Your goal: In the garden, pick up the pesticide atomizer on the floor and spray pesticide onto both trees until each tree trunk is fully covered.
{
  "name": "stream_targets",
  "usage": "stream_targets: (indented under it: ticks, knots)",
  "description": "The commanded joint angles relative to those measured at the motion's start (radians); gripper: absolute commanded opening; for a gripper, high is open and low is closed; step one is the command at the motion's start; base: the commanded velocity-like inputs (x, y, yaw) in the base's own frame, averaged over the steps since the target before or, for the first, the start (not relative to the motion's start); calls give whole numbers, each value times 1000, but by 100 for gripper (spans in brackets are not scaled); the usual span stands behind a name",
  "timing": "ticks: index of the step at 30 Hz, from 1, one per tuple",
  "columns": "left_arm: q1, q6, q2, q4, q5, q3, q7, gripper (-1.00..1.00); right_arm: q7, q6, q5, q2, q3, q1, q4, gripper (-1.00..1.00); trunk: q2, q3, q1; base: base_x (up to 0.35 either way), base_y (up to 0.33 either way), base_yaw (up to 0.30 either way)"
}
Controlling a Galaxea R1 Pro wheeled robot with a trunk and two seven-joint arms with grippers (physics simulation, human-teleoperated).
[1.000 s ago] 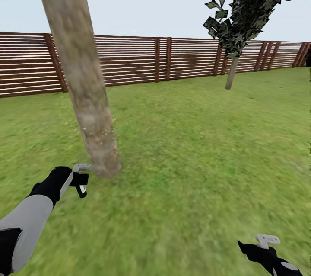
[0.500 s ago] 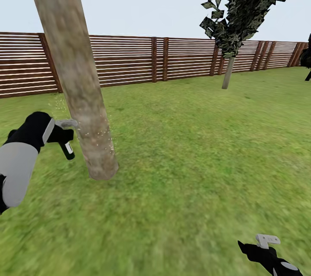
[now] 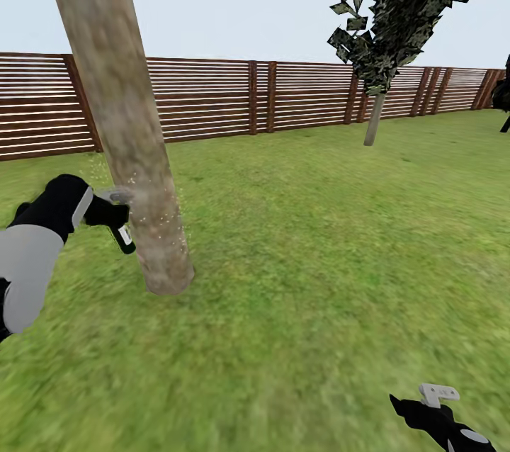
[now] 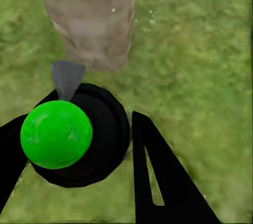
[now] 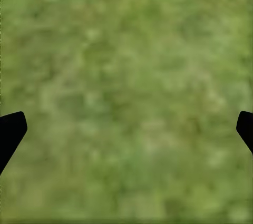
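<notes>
The pesticide atomizer [image 3: 125, 237] hangs pinched in the left gripper [image 3: 113, 210], just beside the near tree trunk [image 3: 134, 154], nozzle toward the bark where white pesticide [image 3: 166, 218] specks cling. The right gripper [image 3: 438, 394], jaws spread, idles low over grass, well apart. Beyond stands the fence [image 3: 283, 94].

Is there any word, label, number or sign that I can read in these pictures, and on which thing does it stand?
None can be read.
Atomizer: a small whitish patch on its side, too small to read.
Trunk, fence, left gripper, right gripper: no text.
</notes>
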Motion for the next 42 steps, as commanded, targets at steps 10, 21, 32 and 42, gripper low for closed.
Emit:
stream_targets:
  ticks: [10, 21, 32, 42]
  knots:
    - [-7, 2, 61, 1, -30, -170, -257, -100, 7, -4, 10, 2, -7, -1, 0, 100, 0, -1, 0, 0, 0, 0]
    - [-109, 10, 51, 123, -91, -394, -386, -100, 7, -4, 11, 1, -7, -1, 0, 100, 0, -1, 0, 0, 0, 0]
    - [-18, 2, 56, 109, -84, -382, -421, -100, 7, -4, 12, 1, -7, -1, 1, 100, 0, -1, 0, 0, 0, 0]
    - [9, -1, 55, 112, -84, -380, -420, -100, 7, -4, 12, 2, -7, -1, 1, 100, 0, -1, 0, -73, -105, 0]
